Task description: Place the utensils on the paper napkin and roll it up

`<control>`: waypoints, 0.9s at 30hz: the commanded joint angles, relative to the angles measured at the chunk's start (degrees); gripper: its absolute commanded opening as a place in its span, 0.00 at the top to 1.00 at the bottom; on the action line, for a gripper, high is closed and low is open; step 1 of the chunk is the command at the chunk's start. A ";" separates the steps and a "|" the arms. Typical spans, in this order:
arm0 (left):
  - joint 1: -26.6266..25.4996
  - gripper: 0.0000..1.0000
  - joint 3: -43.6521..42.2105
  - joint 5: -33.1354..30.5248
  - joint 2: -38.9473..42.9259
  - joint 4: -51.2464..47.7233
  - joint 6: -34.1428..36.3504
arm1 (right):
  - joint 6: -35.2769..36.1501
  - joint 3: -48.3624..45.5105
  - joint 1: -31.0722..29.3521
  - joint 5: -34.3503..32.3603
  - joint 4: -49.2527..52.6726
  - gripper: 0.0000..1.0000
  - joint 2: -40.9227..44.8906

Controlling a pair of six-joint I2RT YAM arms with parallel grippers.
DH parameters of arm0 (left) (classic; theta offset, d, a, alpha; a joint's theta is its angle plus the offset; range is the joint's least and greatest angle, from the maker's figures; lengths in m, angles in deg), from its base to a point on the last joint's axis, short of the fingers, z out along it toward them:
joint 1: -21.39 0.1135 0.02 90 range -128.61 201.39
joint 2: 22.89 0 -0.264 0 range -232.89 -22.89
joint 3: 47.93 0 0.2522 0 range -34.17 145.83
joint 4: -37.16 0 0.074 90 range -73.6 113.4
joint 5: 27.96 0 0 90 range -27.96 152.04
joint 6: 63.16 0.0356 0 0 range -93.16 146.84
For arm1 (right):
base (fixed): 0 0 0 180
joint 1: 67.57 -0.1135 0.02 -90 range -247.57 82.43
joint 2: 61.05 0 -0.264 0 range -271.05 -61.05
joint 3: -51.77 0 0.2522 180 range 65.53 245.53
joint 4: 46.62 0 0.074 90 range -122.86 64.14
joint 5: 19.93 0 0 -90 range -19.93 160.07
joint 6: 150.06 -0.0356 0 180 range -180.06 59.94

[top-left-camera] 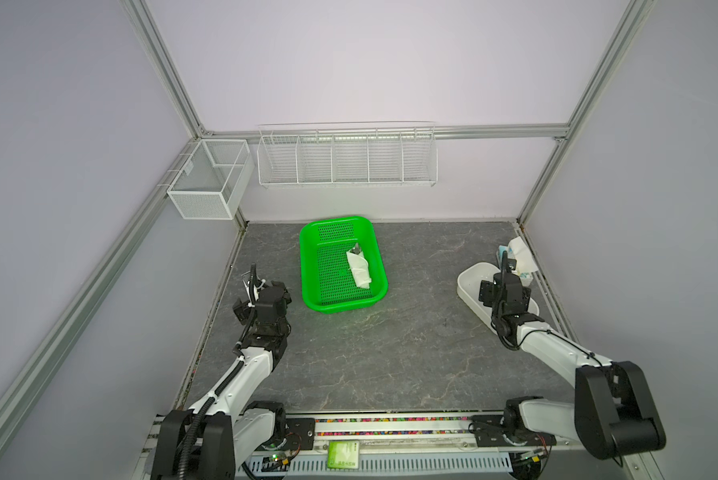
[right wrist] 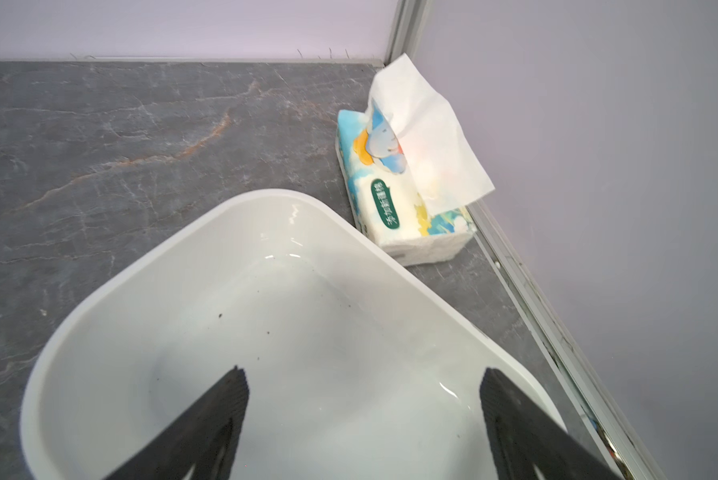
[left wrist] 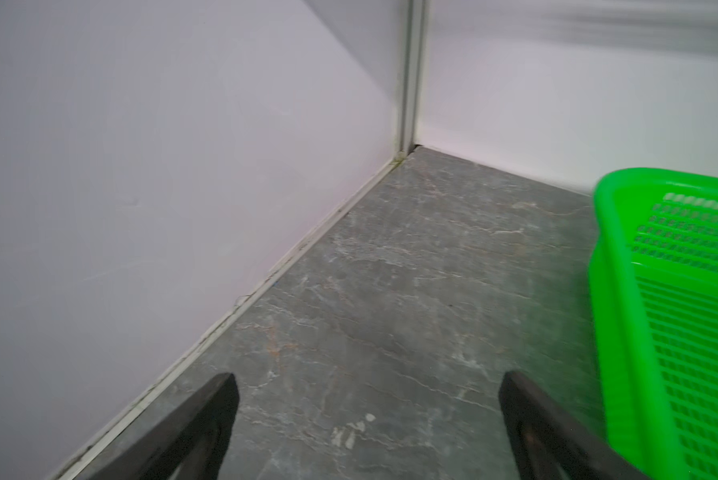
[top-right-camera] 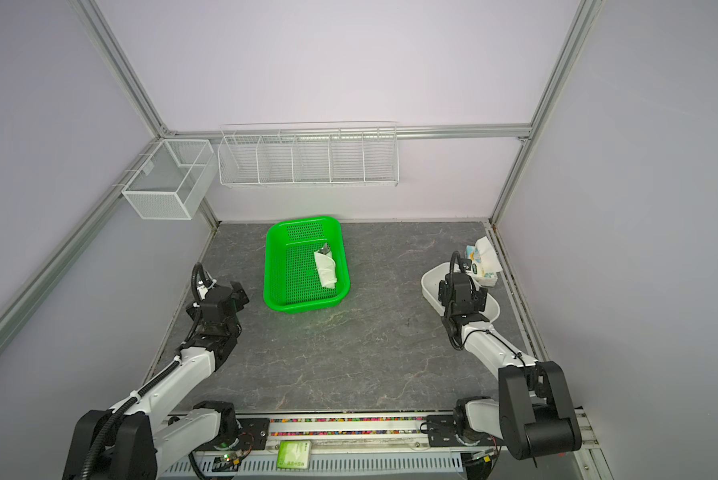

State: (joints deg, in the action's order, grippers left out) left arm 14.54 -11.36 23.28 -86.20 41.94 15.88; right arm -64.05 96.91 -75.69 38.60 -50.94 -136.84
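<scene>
Right wrist view looks down past the right claw (right wrist: 364,374), whose fingers stand wide apart with nothing between them, above a white tray (right wrist: 274,192) that holds nothing. A printed tissue pack (right wrist: 394,208) sits just beside the tray, against the wall. The left claw (left wrist: 369,377) is also spread and empty, hovering over bare tabletop (top-left-camera: 390,353) just beside a green basket (top-left-camera: 340,218).

Both top views show the paper napkin (top-left-camera: 359,272) as a white roll lying inside the basket, with shiny tips of the utensils (top-left-camera: 355,250) poking out of its far end. How many pieces it wraps is too small to tell.

Judging by this, the task looks finished or very nearly so. The bundle is rolled and set down, and the 2 claws hold nothing. At most, the arms need to pull back.
</scene>
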 commanded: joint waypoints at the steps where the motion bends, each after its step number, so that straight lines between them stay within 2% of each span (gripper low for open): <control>1: 2.91 0.01 -2.83 -0.87 -4.19 14.10 1.68 | 8.86 -0.78 -0.01 5.41 -15.32 0.10 -2.69; 4: 3.19 0.01 -4.33 4.76 -10.47 24.11 5.88 | 11.11 -3.38 0.58 9.52 -24.09 0.10 -3.30; 6: 3.34 0.01 -2.41 9.05 -12.08 22.29 6.87 | 11.27 -2.98 1.31 12.17 -24.81 0.10 -3.88; 10: 3.34 0.01 1.64 13.23 -15.07 18.30 8.22 | 10.29 -1.69 1.95 13.58 -21.10 0.10 -3.69; 14: 3.34 0.01 -1.86 13.36 -12.73 21.87 2.70 | 7.61 -2.28 1.97 14.28 -11.06 0.10 -0.32; 19: 3.33 0.01 -1.59 18.42 -12.11 20.52 4.48 | 6.49 -11.17 2.02 15.86 -23.95 0.09 -0.43; 21: 3.34 0.01 -1.76 17.68 -11.93 20.57 4.47 | 8.30 -11.51 2.03 17.95 -24.85 0.10 -0.28; 23: 3.33 0.01 -1.90 16.62 -11.84 20.79 4.97 | 10.40 -13.26 2.19 19.39 -30.64 0.09 -1.43; 25: 3.34 0.01 -2.05 15.60 -12.25 22.27 6.44 | 9.88 -14.07 3.41 22.28 -33.17 0.09 -3.20; 27: 3.54 0.01 -2.13 16.66 -13.12 24.08 7.03 | 9.50 -16.23 4.23 23.30 -40.48 0.09 -7.16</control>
State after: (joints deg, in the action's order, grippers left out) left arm 17.64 -12.87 39.41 -98.85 62.47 20.93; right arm -56.07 83.00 -72.48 58.23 -80.19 -140.38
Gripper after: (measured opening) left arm 0.993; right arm 0.909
